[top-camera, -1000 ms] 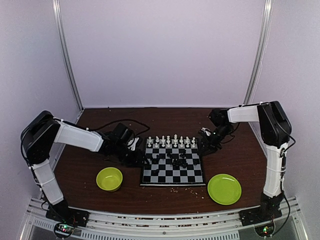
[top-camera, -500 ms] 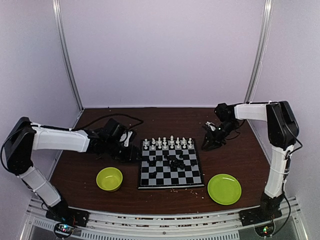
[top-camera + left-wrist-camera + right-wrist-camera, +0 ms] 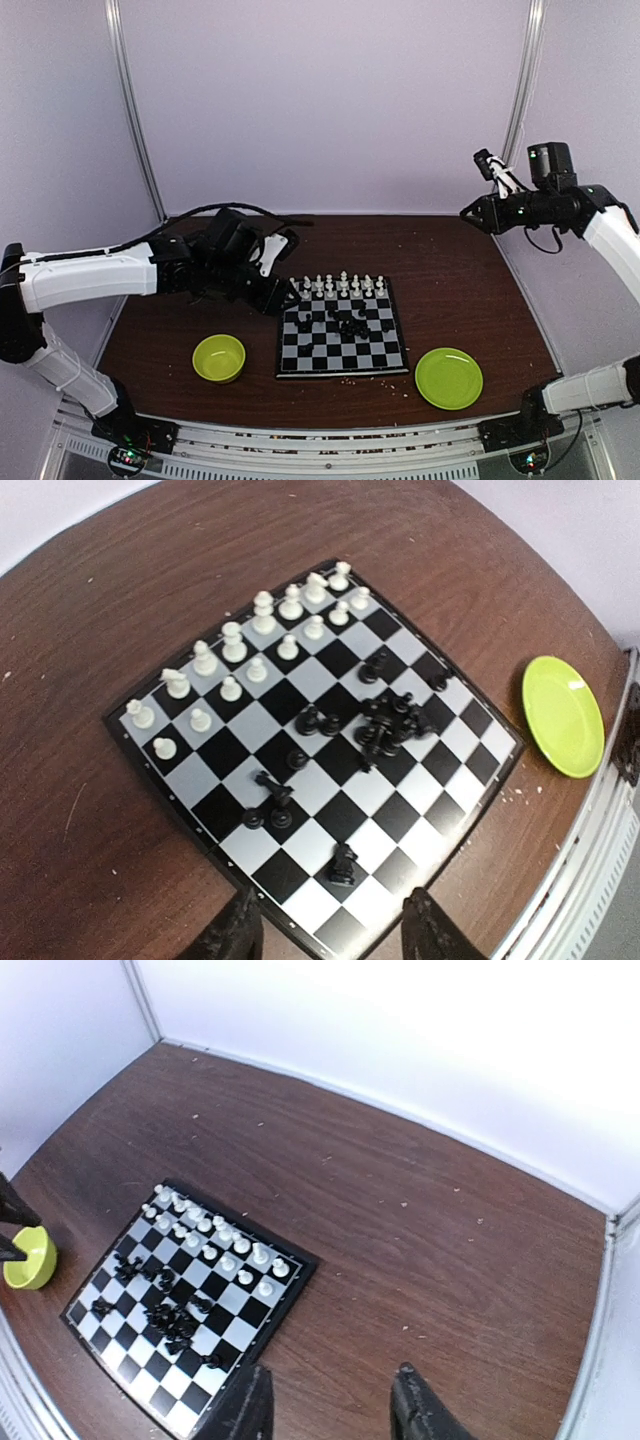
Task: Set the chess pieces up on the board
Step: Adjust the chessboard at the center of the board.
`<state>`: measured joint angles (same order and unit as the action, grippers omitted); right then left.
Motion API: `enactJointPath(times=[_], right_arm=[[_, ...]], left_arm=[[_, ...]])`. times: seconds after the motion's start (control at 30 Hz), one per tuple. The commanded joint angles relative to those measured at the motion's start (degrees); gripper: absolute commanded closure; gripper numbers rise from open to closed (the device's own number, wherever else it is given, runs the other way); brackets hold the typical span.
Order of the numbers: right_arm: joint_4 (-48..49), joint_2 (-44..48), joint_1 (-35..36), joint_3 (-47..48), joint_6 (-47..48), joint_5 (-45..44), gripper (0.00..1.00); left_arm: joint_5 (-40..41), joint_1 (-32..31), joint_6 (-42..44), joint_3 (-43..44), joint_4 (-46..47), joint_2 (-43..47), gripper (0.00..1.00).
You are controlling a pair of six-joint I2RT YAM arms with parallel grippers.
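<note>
The board point(image 3: 345, 352) lies in the middle of the brown table. White chess pieces point(image 3: 340, 286) stand in two rows along its far edge. Black chess pieces point(image 3: 350, 321) lie scattered and bunched near its centre. My left gripper point(image 3: 280, 295) hovers over the board's far-left corner. In the left wrist view the gripper point(image 3: 330, 935) is open and empty above the board point(image 3: 400, 810), with white pieces point(image 3: 262, 640) and black pieces point(image 3: 390, 720) below. My right gripper point(image 3: 478, 213) is raised high at the right. The right wrist view shows it point(image 3: 330, 1415) open and empty, well above the board point(image 3: 240, 1310).
A green bowl point(image 3: 219, 357) sits left of the board near the front edge. A green plate point(image 3: 449, 378) lies to the board's front right, also seen as the plate point(image 3: 563, 715) from the left wrist. Pale crumbs dot the table; walls close in on three sides.
The right arm has lifted from the table beside the board's far-right corner to high up at the right, jaws widening. The left arm has stretched out and risen toward the board's far-left corner.
</note>
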<state>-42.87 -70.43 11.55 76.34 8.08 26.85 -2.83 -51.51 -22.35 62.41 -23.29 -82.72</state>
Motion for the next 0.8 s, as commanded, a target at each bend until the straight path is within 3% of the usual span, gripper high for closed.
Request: enactJointPath(times=[0.0, 0.03, 0.07, 0.23, 0.33, 0.5, 0.77], right_arm=[[10.6, 9.1, -0.4, -13.8, 1.5, -7.6, 0.37], [12.6, 11.1, -0.4, -17.6, 1.5, -7.6, 0.11], [14.4, 13.0, -0.6, -21.2, 2.4, -5.8, 0.01], [20.5, 22.6, -3.2, -33.3, 7.8, 7.5, 0.0], [20.8, 23.4, -4.7, -33.7, 7.3, 12.0, 0.1], [19.4, 20.9, -5.6, -33.8, 9.6, 10.6, 0.21], [18.4, 20.2, -5.6, -32.9, 11.1, 9.5, 0.23]], left_arm=[[4.1, -3.2, 6.8, 4.0, -5.8, -2.2, 0.52], [3.8, -3.5, 7.0, 4.0, -5.8, -3.1, 0.52], [3.8, -3.7, 7.5, 3.9, -5.5, -4.0, 0.52], [4.2, -4.1, 10.0, 5.5, -4.4, -9.0, 0.54], [6.5, -4.0, 10.5, 9.1, -5.4, -13.3, 0.55], [12.1, -3.3, 6.5, 20.6, -13.4, -22.9, 0.56], [6.5, -0.3, -0.4, 32.3, -23.5, -32.5, 0.51]])
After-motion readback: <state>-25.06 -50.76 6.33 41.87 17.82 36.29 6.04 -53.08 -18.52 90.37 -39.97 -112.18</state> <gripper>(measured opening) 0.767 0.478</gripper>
